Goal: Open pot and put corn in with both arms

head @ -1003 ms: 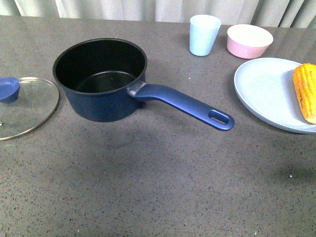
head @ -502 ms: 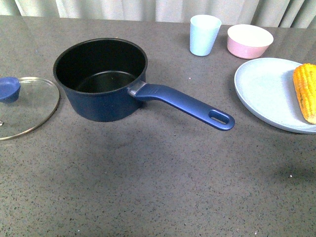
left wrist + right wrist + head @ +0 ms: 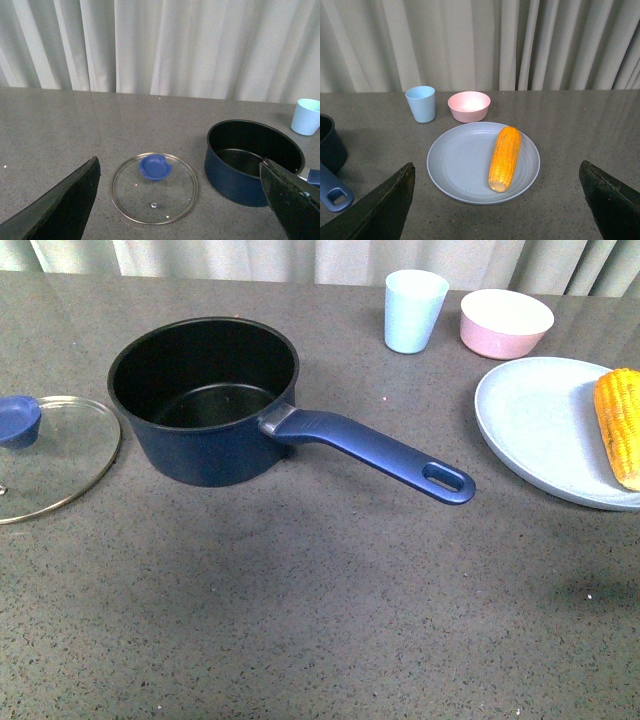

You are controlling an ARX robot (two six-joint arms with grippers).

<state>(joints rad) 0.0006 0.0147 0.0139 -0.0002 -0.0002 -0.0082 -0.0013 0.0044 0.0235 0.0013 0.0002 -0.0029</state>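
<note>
The grey counter (image 3: 320,620) holds everything. The pale blue plate (image 3: 535,430) lies to the right of the pot, past the tip of the pot's handle, not touching it. The pot (image 3: 205,455) is dark blue and black inside. It stands upright with no lid on, and nothing is in it. Its long handle (image 3: 370,450) points to the right and toward the front.

The glass lid (image 3: 70,455) lies flat just left of the pot, and its blue knob (image 3: 18,420) stands up from the middle of it.

The corn (image 3: 620,425) lies on the plate, on the part farthest from the pot. The pink bowl (image 3: 505,322) sits behind and well to the right of the pot. The pale blue cup (image 3: 414,310) stands between the bowl and the pot.

The left pincer (image 3: 178,161) hangs up off the counter on the pot's lid side, spread wide, holding nothing. The right pincer (image 3: 496,165) hangs on the pot's plate side, also spread wide, holding nothing.
</note>
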